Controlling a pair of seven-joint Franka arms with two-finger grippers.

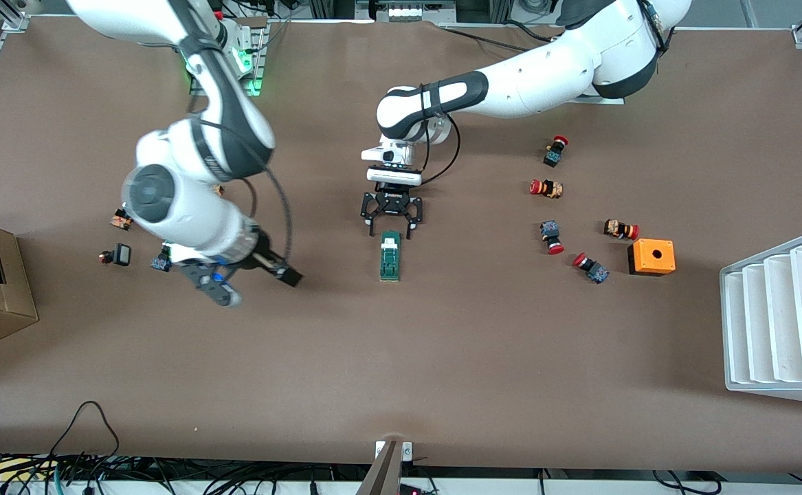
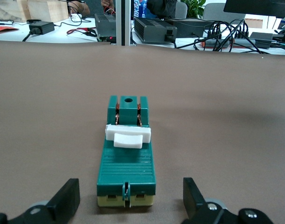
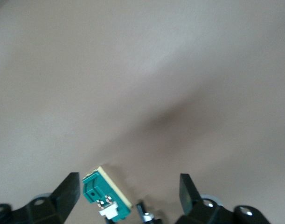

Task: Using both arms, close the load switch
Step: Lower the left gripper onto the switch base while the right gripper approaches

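Load switch (image 1: 390, 256) lies flat mid-table — left gripper (image 1: 392, 223) at its twelve o'clock, fingers wide; right gripper (image 3: 128, 198) spread wide, above the brown table (image 1: 442, 344).

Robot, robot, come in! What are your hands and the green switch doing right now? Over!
Left gripper open, low at load switch end, not touching. Right gripper open, over bare table toward right arm's end. Switch flat, nothing blocking it.
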